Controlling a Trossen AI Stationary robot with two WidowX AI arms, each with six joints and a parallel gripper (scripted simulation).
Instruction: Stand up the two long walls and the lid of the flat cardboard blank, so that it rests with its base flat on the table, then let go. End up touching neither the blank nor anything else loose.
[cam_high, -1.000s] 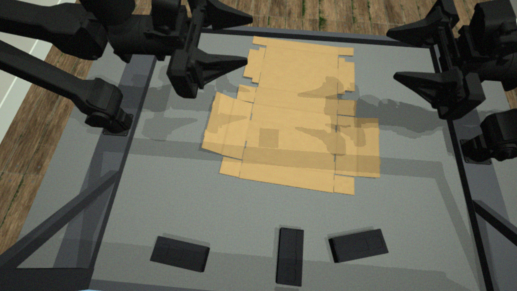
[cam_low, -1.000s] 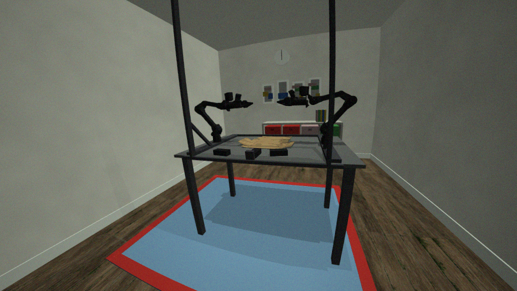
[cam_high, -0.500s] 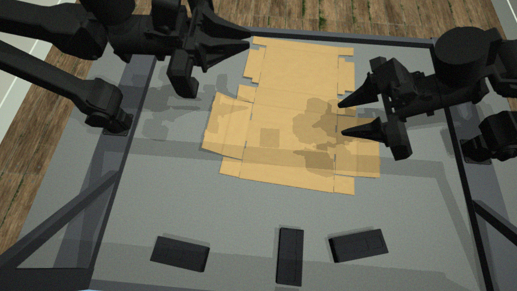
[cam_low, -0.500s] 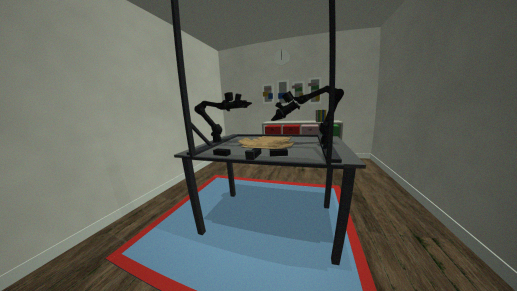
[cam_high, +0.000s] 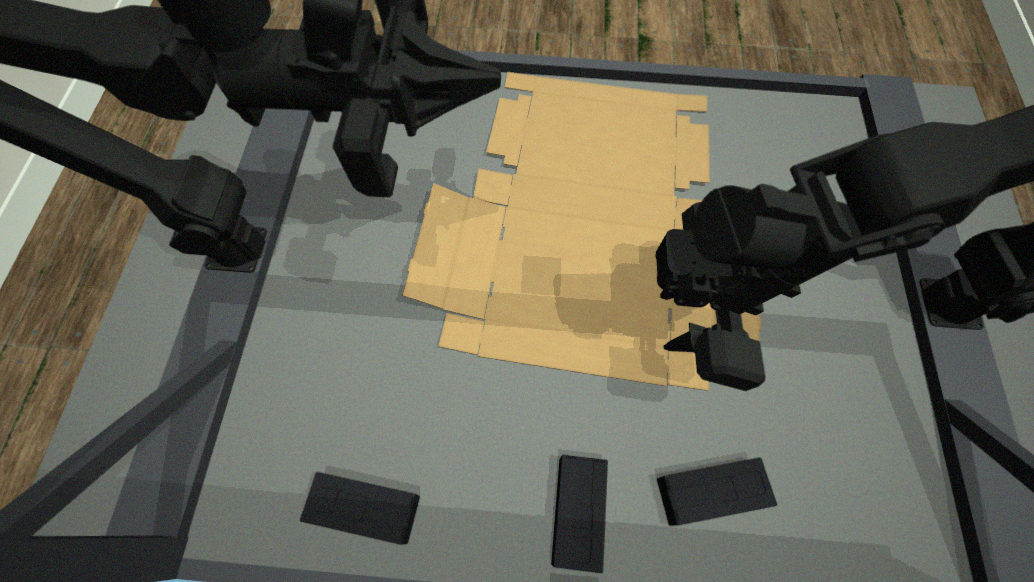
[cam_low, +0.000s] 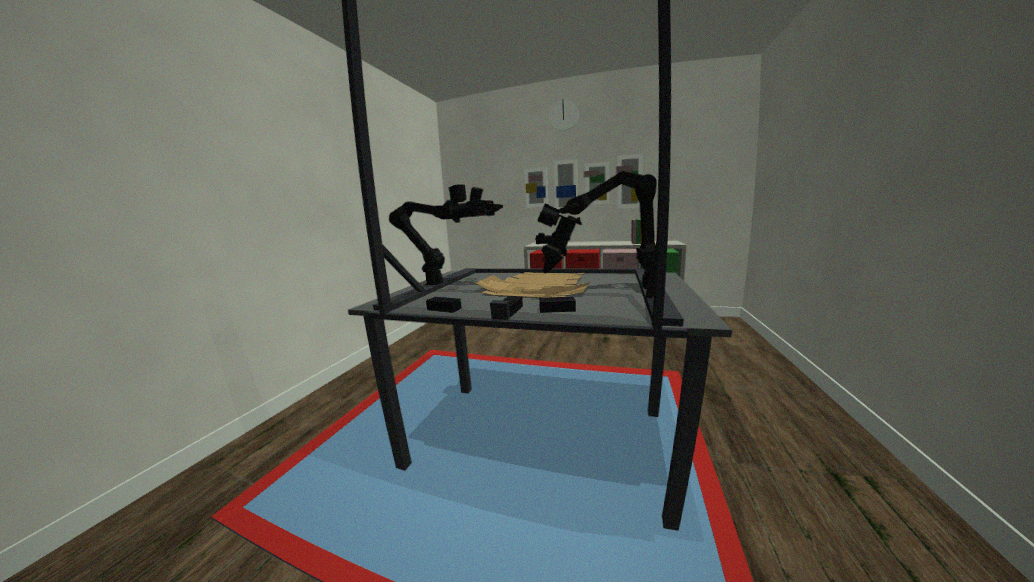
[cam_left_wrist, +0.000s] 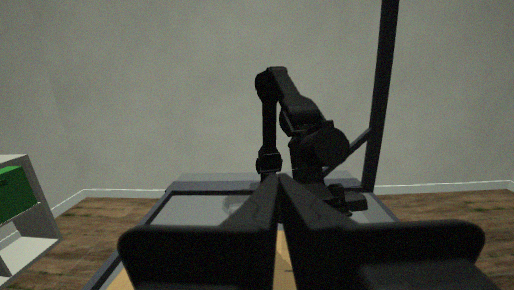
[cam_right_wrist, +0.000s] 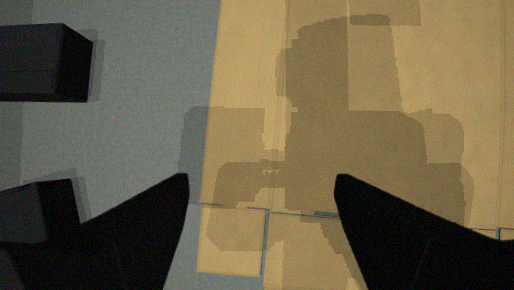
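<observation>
Nearest us on the table (cam_high: 463, 426) (cam_low: 615, 307) (cam_left_wrist: 185, 210) (cam_right_wrist: 145, 60), we see three black blocks: the left block (cam_high: 359, 507) (cam_low: 443, 304) at seven o'clock from the cardboard blank (cam_high: 593, 159) (cam_low: 539, 283) (cam_left_wrist: 117, 281) (cam_right_wrist: 240, 60), the middle block (cam_high: 580, 513) (cam_low: 505, 308) (cam_right_wrist: 30, 62) at six, the right block (cam_high: 716, 491) (cam_low: 557, 305) (cam_right_wrist: 19, 212) at five. The blank lies mostly flat on the table, lid and long walls not standing; its nine o'clock flap (cam_high: 452, 253) tilts up slightly. We have the right gripper (cam_high: 665, 318) (cam_low: 547, 268) (cam_right_wrist: 262, 184) partly open over the blank's four o'clock side, fingers pointing down, holding nothing. Toward eleven, our left gripper (cam_high: 499, 78) (cam_low: 499, 207) (cam_left_wrist: 277, 180) is closed on nothing, level above the table. Beyond, toward one, stands a shelf (cam_low: 615, 244) (cam_left_wrist: 40, 200).

Left gripper (cam_high: 499, 78) (cam_low: 499, 207) (cam_left_wrist: 279, 176) now closed, was open; right gripper (cam_high: 667, 345) (cam_low: 547, 268) (cam_right_wrist: 261, 176) swung inward, lower, pitched down over the cardboard blank (cam_high: 589, 216) (cam_low: 535, 284) (cam_right_wrist: 320, 150); its shadow shifted toward the blank's near edge.
</observation>
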